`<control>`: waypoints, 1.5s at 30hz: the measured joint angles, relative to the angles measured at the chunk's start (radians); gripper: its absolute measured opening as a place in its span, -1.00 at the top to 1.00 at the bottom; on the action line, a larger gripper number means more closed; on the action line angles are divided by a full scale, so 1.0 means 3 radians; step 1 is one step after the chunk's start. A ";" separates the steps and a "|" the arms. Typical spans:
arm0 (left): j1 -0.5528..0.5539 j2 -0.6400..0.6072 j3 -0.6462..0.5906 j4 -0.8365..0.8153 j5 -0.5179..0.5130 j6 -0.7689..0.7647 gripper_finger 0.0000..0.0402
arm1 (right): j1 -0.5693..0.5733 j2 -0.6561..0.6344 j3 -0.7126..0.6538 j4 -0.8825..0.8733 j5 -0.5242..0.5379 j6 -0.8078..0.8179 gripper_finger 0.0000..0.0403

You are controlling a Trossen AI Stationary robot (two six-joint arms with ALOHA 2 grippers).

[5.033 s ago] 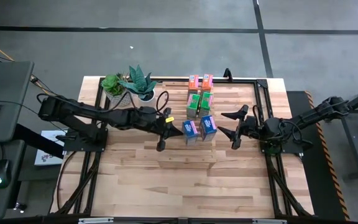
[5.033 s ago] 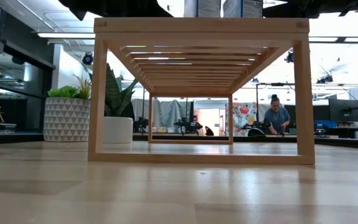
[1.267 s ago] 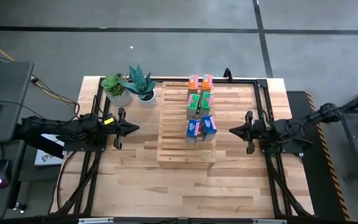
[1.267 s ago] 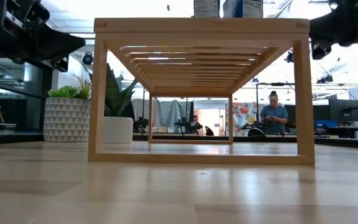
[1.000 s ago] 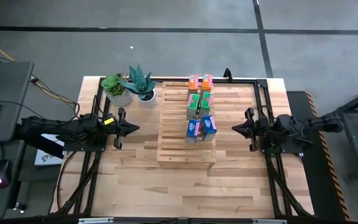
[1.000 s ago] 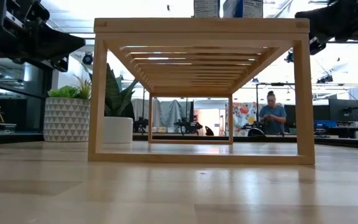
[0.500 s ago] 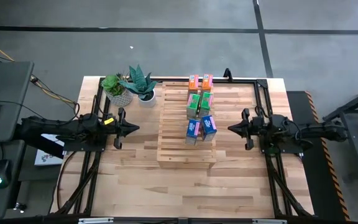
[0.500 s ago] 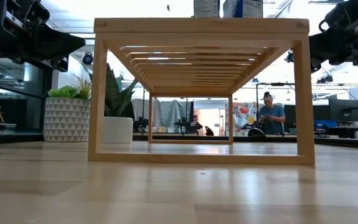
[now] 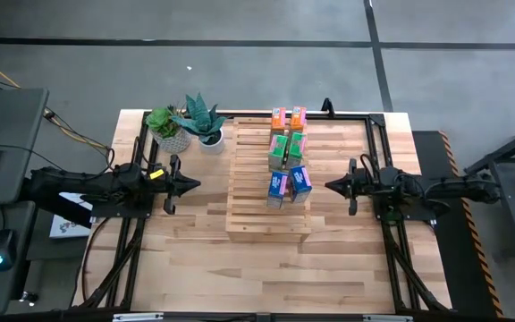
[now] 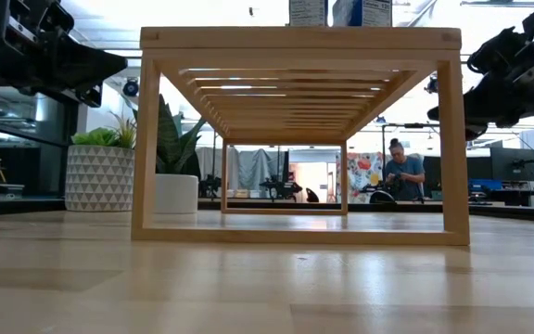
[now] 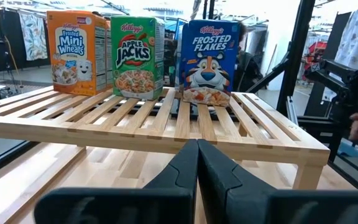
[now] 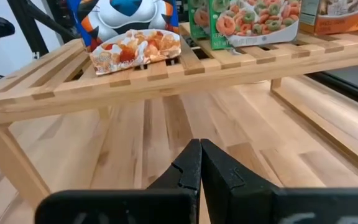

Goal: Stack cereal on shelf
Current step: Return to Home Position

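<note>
Left gripper (image 9: 189,184): parked at the left side of the table (image 9: 240,268), jaws pressed together, empty. It points at the shelf (image 9: 266,224) and is well apart from it. Leave it.

Right gripper (image 9: 333,186): jaws also pressed together, nothing pinched. It's right of the shelf, level with the blue boxes (image 9: 288,183), and closer to the rack than the left one is. It looks less tucked than the left arm, so this is the one you bring home. Pull it straight back along its own line, away from the shelf; don't swing sideways or dip.

The right wrist view shows the shelf's slatted edge just ahead of the fingers (image 12: 188,165), so any forward drift likely clips it. Keep the jaws closed on the way back; there's less to snag on the black frame rail (image 9: 370,143) beside the arm.

Cereal: all on the shelf top, three pairs in a row down its right half. Blue is nearest the front, green boxes (image 9: 286,148) in the middle, orange boxes (image 9: 288,117) at the back. All upright; can't tell whether the pairs touch. It's light cardboard, so I'd guess a bump to the rack topples them. Go slow. Stacking looks done.

Two potted plants (image 9: 186,123) sit back left, out of the way. In the low view a person (image 10: 401,172) is far behind the table, not a concern.
</note>
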 joint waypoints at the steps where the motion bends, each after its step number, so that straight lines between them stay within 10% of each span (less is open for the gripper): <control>1: 0.0000 0.0000 0.0000 -0.0001 0.0001 0.0000 1.00 | 0.0000 0.0003 0.0000 0.0000 0.0000 0.0000 1.00; 45: 0.0000 0.0001 0.0003 -0.0017 0.0001 0.0000 1.00 | 0.0000 -0.0612 0.0000 0.0000 -0.0003 -0.0001 1.00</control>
